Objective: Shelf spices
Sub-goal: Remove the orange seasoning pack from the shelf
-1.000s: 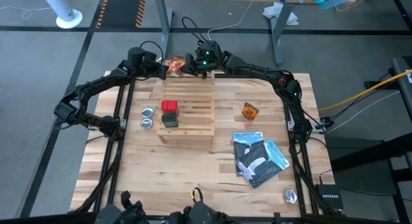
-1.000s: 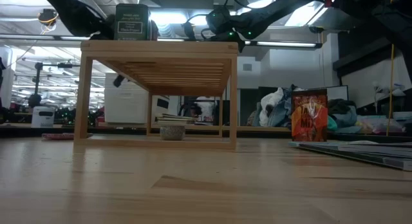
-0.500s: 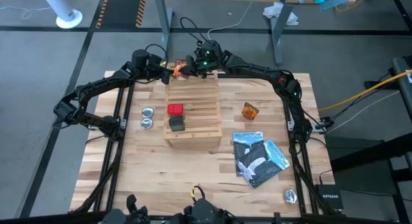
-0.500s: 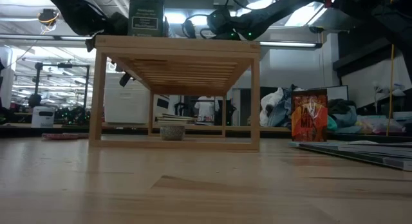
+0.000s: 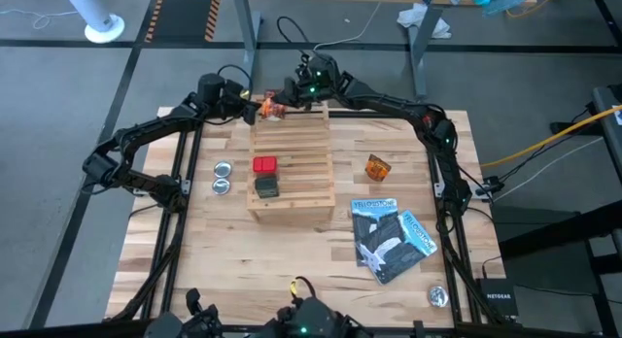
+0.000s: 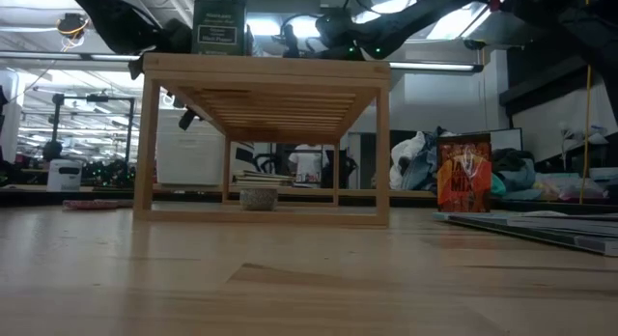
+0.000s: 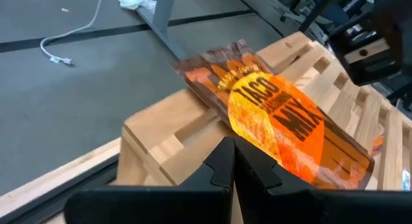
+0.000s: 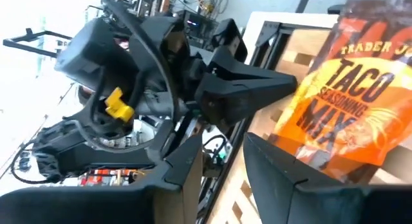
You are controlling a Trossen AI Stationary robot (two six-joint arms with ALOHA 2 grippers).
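The wooden slatted shelf stands mid-table, carrying a red box and a dark grey box; the grey box also shows in the low view. My left gripper is at the shelf's far left corner, shut on an orange taco-mix packet. My right gripper hovers open at the shelf's far edge, just right of that packet. A second orange packet stands upright on its bottom edge on the table, right of the shelf. My left gripper pinches the packet's long side edge between its two fingers, coming level from the table's left. The packet is above the shelf's far left corner; I cannot tell whether its far end touches the slats. My right gripper: I cannot tell whether it touches the shelf.
Two round silver tins lie left of the shelf. Blue-and-black booklets lie near the right side, and a small tin lies by the near right corner. Bare tabletop shows in front of the shelf.
The shelf slid a short way toward the table's right with both boxes riding on it, then stayed still. My left gripper followed to the right with the packet. My right gripper drew slightly toward the far edge.
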